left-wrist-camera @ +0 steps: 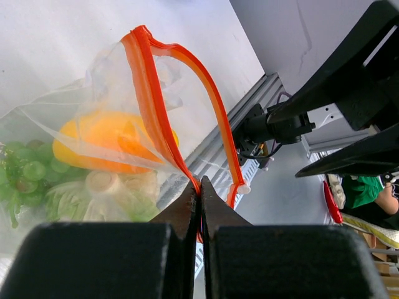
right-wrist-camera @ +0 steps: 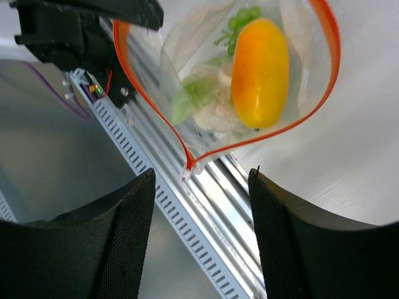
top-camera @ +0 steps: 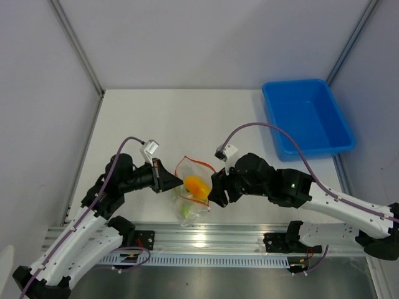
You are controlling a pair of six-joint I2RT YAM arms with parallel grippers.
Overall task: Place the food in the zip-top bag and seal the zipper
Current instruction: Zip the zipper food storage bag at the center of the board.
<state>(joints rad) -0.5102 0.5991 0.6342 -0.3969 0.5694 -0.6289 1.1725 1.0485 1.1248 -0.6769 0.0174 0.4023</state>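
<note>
Bright, even overhead light across my feeds, faint soft shadows on the white table (top-camera: 156, 118), glare along the ribbed silver aluminium rail (top-camera: 206, 235), clear crinkly zip-top bag (left-wrist-camera: 93, 93) glinting, wrist-view backgrounds soft.

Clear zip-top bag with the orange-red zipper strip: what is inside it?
Through the clear plastic bag: an oval orange-yellow toy fruit, a bumpy bright-green cluster and a white cauliflower with pale green leaves. From the right wrist, the fruit covers part of the cauliflower.

One zip-top bag (left-wrist-camera: 93, 81), one orange-yellow fruit (right-wrist-camera: 260, 71), one green cluster (left-wrist-camera: 25, 174), one cauliflower (right-wrist-camera: 212, 115), one blue tray (top-camera: 305, 118)
</note>
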